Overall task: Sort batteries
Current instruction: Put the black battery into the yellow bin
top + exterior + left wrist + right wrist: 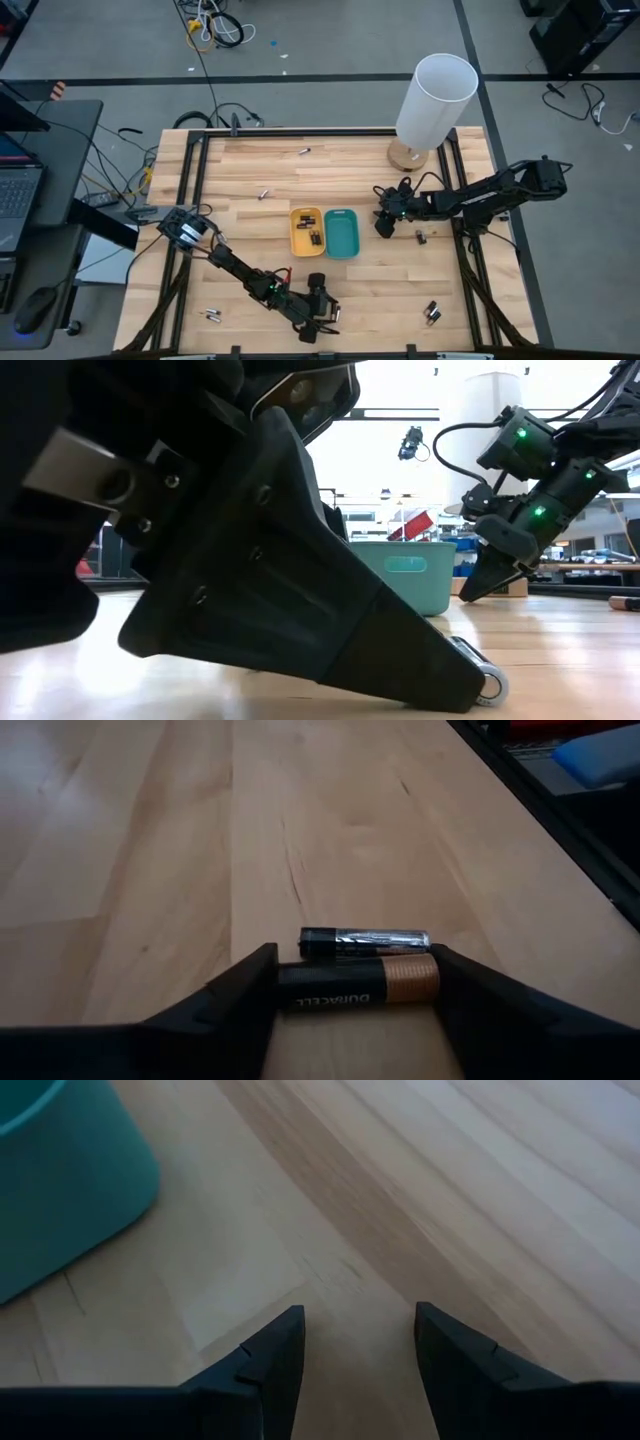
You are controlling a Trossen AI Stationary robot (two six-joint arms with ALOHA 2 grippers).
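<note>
Grey floor [330, 60] with cables; desk [40, 190], perhaps a laptop.

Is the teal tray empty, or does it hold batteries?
Empty: in the high view the teal tray shows only its bare floor, while the yellow tray holds dark batteries.

A black-and-copper cylindrical battery [358, 985] lies flat on its side, touching a thinner silvery-dark cell [364, 939] just beyond it. Several tiny cells [310, 233], apparently dark, lie in the yellow tray.

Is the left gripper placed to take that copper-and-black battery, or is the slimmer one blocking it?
Probably yes. The left gripper has a finger at each end of the copper-and-black battery; the slimmer battery lies just beyond it, outside the fingers.
</note>
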